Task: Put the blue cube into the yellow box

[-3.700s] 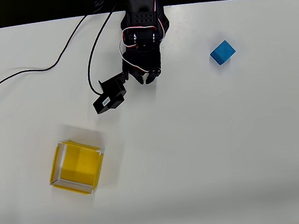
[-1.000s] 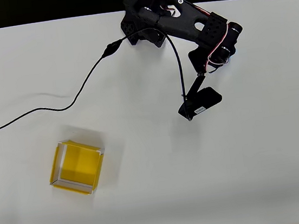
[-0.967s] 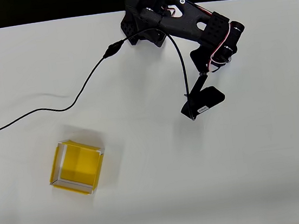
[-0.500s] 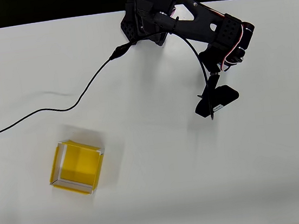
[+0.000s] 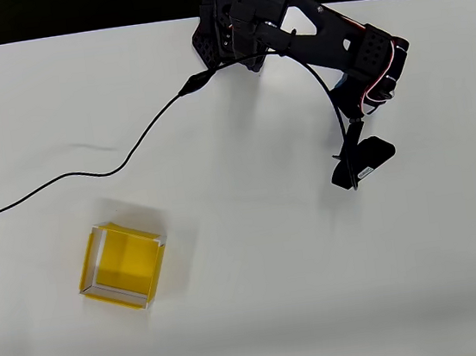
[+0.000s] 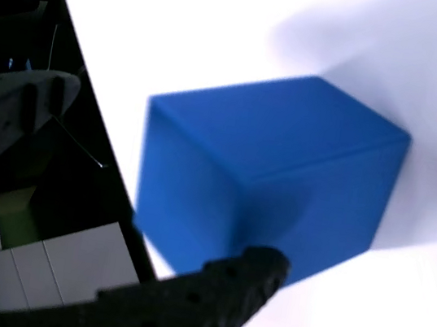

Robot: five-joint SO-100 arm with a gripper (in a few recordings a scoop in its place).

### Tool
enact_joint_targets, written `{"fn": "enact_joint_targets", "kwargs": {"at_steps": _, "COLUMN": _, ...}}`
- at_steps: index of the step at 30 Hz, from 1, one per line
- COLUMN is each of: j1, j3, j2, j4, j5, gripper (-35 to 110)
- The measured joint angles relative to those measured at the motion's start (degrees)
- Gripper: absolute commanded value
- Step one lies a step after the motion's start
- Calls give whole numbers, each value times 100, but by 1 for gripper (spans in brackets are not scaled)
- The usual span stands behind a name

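Wrist view: blue cube (image 6: 270, 175) just beyond one dark pincer fingertip (image 6: 256, 269), pincer state unclear.

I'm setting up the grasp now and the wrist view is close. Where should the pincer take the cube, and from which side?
Probably across two opposite vertical faces of the cube, coming down from above. It sits flat on the table with its top and two side faces showing in the wrist view; they look plain and flat. One finger is already low by its near edge.

Bright, even overhead lighting with faint shadows; wrist view motion-blurred.
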Motion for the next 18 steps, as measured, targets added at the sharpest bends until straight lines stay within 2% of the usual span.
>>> {"fn": "enact_joint_targets", "kwargs": {"at_steps": 10, "j1": -176, "j3": 483, "j2": -193, "j4": -387, "j5": 53, "gripper": 45}}
{"fn": "enact_joint_targets", "kwargs": {"at_steps": 18, "j1": -176, "j3": 712, "j2": -264, "j4": -694, "j5": -9, "gripper": 32}}
